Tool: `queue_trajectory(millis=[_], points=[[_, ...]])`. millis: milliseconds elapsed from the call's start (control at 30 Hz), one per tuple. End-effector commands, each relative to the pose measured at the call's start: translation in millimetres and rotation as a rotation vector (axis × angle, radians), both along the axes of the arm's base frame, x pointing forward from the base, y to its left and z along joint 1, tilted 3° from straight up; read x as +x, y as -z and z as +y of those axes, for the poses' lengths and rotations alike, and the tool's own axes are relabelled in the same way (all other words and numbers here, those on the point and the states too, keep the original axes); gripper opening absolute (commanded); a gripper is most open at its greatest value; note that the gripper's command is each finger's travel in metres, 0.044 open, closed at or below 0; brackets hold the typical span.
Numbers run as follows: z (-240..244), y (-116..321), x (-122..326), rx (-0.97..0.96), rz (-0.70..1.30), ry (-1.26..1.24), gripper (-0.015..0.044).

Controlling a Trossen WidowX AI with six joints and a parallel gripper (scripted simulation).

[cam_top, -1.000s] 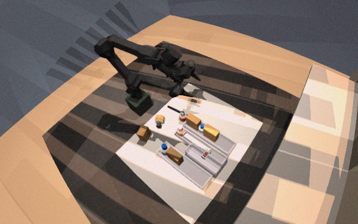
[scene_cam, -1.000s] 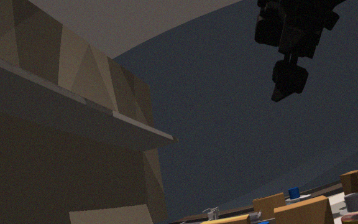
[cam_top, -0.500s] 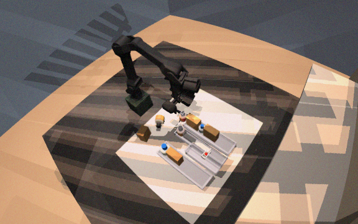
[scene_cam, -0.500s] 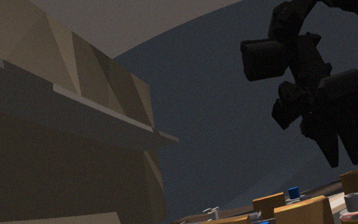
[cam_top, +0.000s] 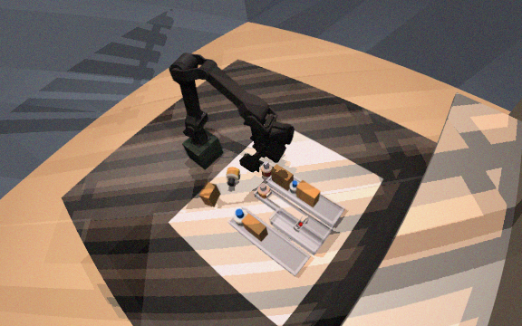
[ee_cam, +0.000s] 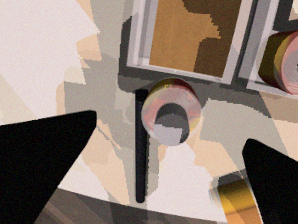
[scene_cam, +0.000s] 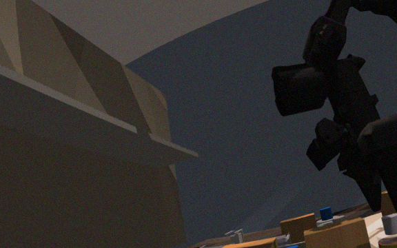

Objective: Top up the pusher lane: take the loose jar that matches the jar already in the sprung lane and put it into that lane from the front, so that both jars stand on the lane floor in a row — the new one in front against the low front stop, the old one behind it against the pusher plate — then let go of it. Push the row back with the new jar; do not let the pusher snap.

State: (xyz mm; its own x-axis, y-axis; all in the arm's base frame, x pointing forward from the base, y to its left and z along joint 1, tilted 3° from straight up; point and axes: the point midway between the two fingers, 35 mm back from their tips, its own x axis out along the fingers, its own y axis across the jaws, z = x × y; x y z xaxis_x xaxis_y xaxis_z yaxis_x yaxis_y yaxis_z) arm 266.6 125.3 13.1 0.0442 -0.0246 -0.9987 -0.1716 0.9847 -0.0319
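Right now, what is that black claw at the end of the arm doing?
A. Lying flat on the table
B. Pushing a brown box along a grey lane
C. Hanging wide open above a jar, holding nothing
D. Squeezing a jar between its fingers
C: in the wrist view the gripper has its dark fingers spread far apart, with the grey-lidded jar below, untouched between them.

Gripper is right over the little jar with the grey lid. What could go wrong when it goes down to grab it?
1. A thin black rod lies right beside the jar. One finger of the open gripper might land on it or kick it into the jar.
2. A yellow jar lies close to the other finger and could get bumped away.
3. The jar stands near the lane's front edge, so a clumsy grab could knock it against that edge.
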Motion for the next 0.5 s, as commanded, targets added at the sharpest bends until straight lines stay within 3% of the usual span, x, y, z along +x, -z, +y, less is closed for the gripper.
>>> queue_trajectory(millis=[0,467], points=[[-0.7,8.0,0.0,-0.004,0.001,0.003,0.0440],[-1.1,28.1,1.1,-0.004,0.001,0.003,0.0440]])
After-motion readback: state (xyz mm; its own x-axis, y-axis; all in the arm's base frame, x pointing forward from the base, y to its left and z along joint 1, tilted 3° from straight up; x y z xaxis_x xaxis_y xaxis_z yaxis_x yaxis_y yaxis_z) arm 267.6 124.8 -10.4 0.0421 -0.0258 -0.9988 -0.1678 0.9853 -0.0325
